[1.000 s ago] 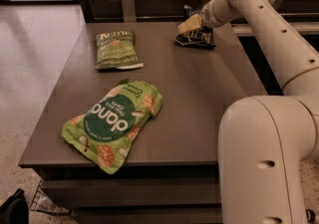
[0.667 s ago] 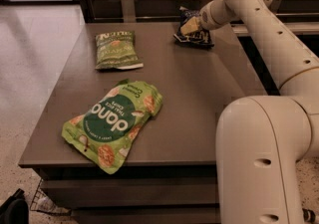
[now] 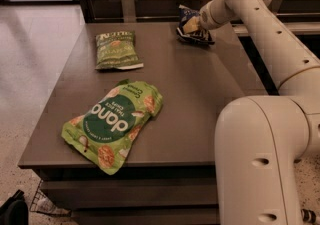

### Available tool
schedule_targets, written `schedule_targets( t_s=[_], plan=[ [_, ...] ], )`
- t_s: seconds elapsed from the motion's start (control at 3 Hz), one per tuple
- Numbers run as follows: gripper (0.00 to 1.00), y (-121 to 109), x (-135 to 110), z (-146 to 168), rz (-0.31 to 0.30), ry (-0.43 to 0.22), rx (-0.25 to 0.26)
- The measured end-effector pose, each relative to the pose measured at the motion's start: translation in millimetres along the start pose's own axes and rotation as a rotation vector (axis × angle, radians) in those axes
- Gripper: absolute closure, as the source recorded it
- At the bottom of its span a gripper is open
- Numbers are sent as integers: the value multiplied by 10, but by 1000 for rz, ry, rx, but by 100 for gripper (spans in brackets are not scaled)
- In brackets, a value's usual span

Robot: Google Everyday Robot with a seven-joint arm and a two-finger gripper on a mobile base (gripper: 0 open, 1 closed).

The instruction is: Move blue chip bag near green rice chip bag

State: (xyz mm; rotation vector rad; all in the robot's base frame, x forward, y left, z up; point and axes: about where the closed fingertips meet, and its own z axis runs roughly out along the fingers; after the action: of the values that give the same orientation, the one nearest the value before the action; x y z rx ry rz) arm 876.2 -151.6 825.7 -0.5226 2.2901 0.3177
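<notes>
Camera view, contents listed from left to right.

1. Green rice chip bag [image 3: 112,124]: large light-green pouch, lying flat at the near left of the tabletop [image 3: 195,89], slanted, with its lower corner close to the front edge. This is the place to aim for.
2. Small dark-green bag [image 3: 117,50]: lying flat toward the far left, behind the pouch and apart from it. It has no part in the job.
3. Blue chip bag [image 3: 186,16]: dark and crinkly, at the far edge right of centre, well apart from the pouch. Its upper part stands pulled up while its lower edge looks to be touching the tabletop.
4. Hand [image 3: 194,26]: pressed into the blue chip bag from the right and, judging by the way the bag is drawn up, grasping it.
5. Arm [image 3: 260,29]: white, reaching from the near right across to the far edge.

Step in hand: pick-up of the blue chip bag; the grip appears made and the carry has not begun.

Next move calls for: lifting the bag clear of the tabletop, then carrying it toward the near left over the bare middle, passing right of the small dark-green bag, and setting it down just beside the pouch without landing on top of it.
</notes>
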Motion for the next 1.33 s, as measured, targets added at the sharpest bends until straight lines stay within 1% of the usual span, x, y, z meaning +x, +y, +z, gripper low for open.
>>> schedule_targets(
  t_s=[0.33, 1.33],
  plan=[
    [100, 4, -32, -31, 0, 0, 0],
    [100, 5, -40, -38, 0, 0, 0]
  ],
)
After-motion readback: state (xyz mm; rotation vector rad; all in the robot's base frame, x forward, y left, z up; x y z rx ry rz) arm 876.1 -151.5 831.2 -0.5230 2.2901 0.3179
